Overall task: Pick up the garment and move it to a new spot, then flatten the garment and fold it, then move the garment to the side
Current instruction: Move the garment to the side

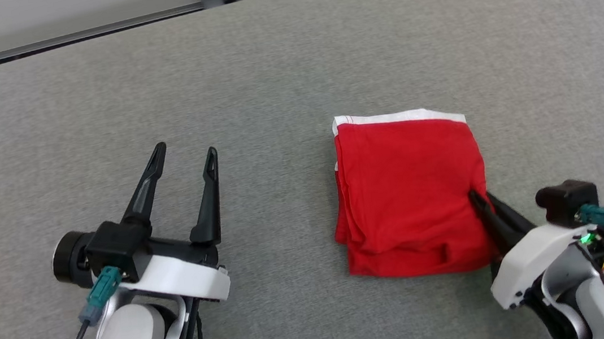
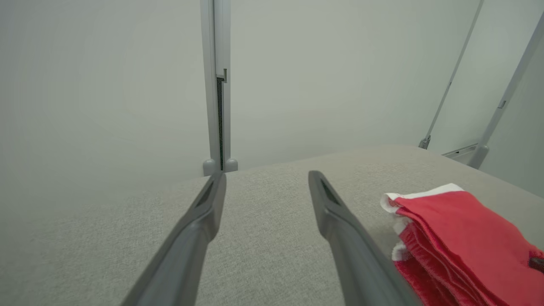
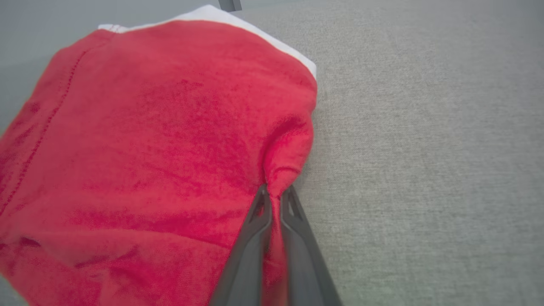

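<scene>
The garment (image 1: 410, 191) is red with a white band along its far edge, folded into a thick rectangle on the grey table (image 1: 268, 71), right of centre. My right gripper (image 1: 481, 197) is shut on the garment's right edge; in the right wrist view a pinched ridge of the garment (image 3: 170, 140) rises between the right gripper's (image 3: 275, 194) tips. My left gripper (image 1: 186, 154) hovers open to the left of the garment, holding nothing. The left wrist view has the left gripper (image 2: 265, 176) with its fingers spread and the garment (image 2: 463, 238) at lower right.
Grey fabric covers the whole table. Its far edge (image 1: 93, 34) meets a pale wall with a vertical metal post (image 2: 216, 85). Thin metal struts (image 2: 488, 110) stand at the far right corner.
</scene>
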`<state>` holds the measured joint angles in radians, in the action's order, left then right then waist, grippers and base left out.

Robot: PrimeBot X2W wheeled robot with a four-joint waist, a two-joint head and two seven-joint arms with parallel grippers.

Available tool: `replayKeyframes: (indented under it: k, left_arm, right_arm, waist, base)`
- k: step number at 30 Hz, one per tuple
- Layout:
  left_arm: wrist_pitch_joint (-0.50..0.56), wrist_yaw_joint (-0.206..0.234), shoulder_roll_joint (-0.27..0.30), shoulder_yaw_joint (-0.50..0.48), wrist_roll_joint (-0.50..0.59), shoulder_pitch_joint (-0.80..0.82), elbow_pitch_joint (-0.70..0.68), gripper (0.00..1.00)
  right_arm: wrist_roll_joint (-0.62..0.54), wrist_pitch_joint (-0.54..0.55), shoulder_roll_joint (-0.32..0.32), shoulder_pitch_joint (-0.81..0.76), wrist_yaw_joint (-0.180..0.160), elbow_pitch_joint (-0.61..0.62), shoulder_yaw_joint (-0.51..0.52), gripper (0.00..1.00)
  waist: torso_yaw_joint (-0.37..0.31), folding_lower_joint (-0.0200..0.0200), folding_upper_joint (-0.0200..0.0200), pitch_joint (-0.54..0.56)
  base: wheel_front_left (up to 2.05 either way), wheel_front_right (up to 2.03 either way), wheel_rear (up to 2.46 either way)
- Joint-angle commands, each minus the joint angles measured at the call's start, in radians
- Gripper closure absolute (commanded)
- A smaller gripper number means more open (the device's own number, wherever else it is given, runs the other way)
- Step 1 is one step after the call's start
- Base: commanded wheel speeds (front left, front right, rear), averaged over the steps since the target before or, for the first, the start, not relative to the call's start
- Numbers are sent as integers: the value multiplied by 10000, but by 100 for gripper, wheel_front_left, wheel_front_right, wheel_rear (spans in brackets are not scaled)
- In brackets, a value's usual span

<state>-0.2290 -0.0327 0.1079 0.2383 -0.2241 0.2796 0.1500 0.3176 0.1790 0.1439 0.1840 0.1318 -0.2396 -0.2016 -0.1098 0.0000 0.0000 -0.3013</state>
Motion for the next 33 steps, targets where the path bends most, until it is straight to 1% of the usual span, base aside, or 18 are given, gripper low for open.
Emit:
replayKeyframes:
  k: [1,5,7,10,12,16,20,22,23,24,25,26,30,33]
  left_arm:
    - [95,-36,56,52,95,335,-182,0]
    - [364,-106,128,268,254,669,-659,0]
    - [451,-161,145,381,328,909,-921,0]
    - [602,-232,170,568,433,1294,-1372,0]
    - [708,-248,224,663,578,1575,-1696,0]
    - [843,-354,283,865,765,2108,-2289,0]
    - [915,-431,241,1096,825,2401,-2739,0]
    - [923,-446,254,1157,833,2484,-2871,0]
    - [922,-453,255,1188,824,2495,-2938,0]
    - [927,-460,254,1212,815,2492,-2979,0]
    - [933,-465,259,1233,812,2489,-2987,0]
    - [938,-468,264,1249,795,2481,-2998,0]
    - [953,-449,287,1274,691,2366,-2903,0]
    - [871,-258,346,1108,596,2067,-2725,0]
  right_arm:
    - [76,-219,206,446,-21,-135,-3,100]
    - [15,-519,886,1585,-21,-791,119,100]
    - [15,-750,1372,2243,-21,-1172,333,100]
    - [154,-1093,2106,3201,-21,-1774,750,100]
    - [407,-1260,2434,3849,-21,-2278,1139,100]
    - [454,-1635,3167,4993,-21,-3344,1786,100]
    - [107,-1887,3662,5731,-21,-4433,2430,100]
    - [-50,-2056,3673,6013,-21,-4842,2588,100]
    - [-158,-2186,3658,6138,-21,-5030,2673,81]
    - [-227,-2332,3636,6259,-21,-5212,2776,56]
    - [-306,-2524,3606,6381,-21,-5349,2829,2]
    - [-447,-2734,3582,6469,-21,-5494,2882,0]
    - [-745,-3481,3418,6676,-21,-6203,3131,0]
    - [-847,-3999,3075,6575,-21,-6519,3421,0]
  waist:
    - [-855,0,0,-434]
    - [-1083,0,0,-1040]
    - [-1117,0,0,-1370]
    - [-1041,0,0,-2013]
    - [-997,0,0,-2474]
    - [-854,0,0,-3282]
    - [-654,0,0,-3758]
    - [-605,0,0,-3889]
    - [-595,0,0,-3921]
    - [-593,0,0,-3941]
    - [-598,0,0,-3946]
    - [-606,0,0,-3931]
    - [-641,0,0,-3755]
    - [-754,0,0,-3391]
  base:
    - [0,0,0]
    - [0,0,0]
    - [0,0,0]
    - [0,0,0]
    - [0,0,0]
    - [0,0,0]
    - [0,0,0]
    - [0,0,0]
    - [0,0,0]
    - [0,0,0]
    - [0,0,0]
    - [0,0,0]
    - [0,0,0]
    - [0,0,0]
